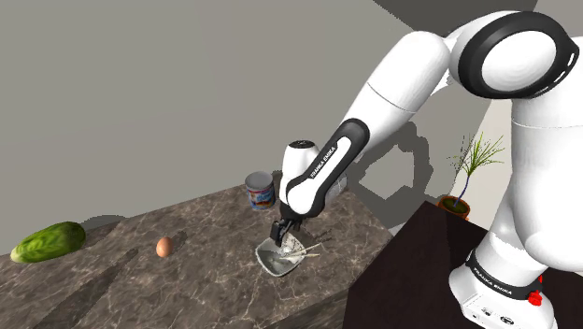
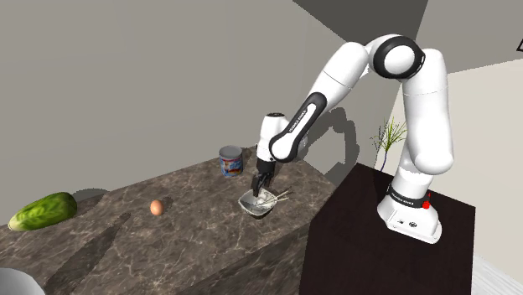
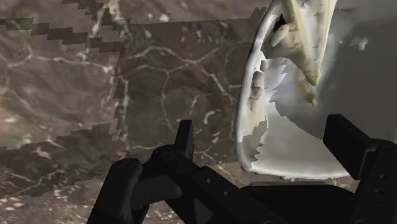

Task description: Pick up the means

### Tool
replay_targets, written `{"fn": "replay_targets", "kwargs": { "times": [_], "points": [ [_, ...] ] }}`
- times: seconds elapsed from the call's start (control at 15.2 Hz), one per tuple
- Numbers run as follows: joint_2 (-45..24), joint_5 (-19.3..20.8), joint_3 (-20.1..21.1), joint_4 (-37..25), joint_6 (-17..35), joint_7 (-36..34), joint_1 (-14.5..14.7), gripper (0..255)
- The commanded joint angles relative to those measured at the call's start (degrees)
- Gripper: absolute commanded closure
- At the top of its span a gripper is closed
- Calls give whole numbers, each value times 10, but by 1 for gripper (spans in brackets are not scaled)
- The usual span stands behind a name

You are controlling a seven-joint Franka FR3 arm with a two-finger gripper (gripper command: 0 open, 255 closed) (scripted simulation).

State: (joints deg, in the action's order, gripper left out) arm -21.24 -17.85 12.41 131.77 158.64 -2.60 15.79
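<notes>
The tool [image 1: 283, 235] is released: its fingers stand apart and straddle one side of the rim of the pale bowl [image 1: 272, 266], which sits on the marbled tabletop [image 1: 187, 280] directly beneath it. Thin sticks [image 1: 312, 250] lying across the bowl point toward the shoulder view's right. Count: one bowl, one egg [image 1: 163, 247], one can [image 1: 261, 191], one cucumber [image 1: 49, 241].

Plain grey wall [image 1: 168, 84] across upper left, soft shadows cast on it. Dark brown veined marble counter [image 1: 206, 290] at lower left. Potted plant [image 1: 454, 205] at right, against paler wall [image 2: 490, 126]. Pale floor [image 2: 503, 281] in lower right corner.
</notes>
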Motion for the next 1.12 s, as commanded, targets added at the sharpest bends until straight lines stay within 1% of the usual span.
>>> {"fn": "replay_targets", "kwargs": {
  "times": [0.0, 0.07, 0.13, 0.73, 1.06],
  "points": [
    [-9, -1, 1, 0, 8, 3, -1, 0],
    [-9, -1, 1, 0, 8, 3, -1, 0],
    [-10, -1, 1, 0, 9, 4, -1, 255],
    [-9, -1, 1, 0, 8, 3, -1, 255],
    [29, 2, -1, 4, -24, -6, 0, 255]
  ]
}}
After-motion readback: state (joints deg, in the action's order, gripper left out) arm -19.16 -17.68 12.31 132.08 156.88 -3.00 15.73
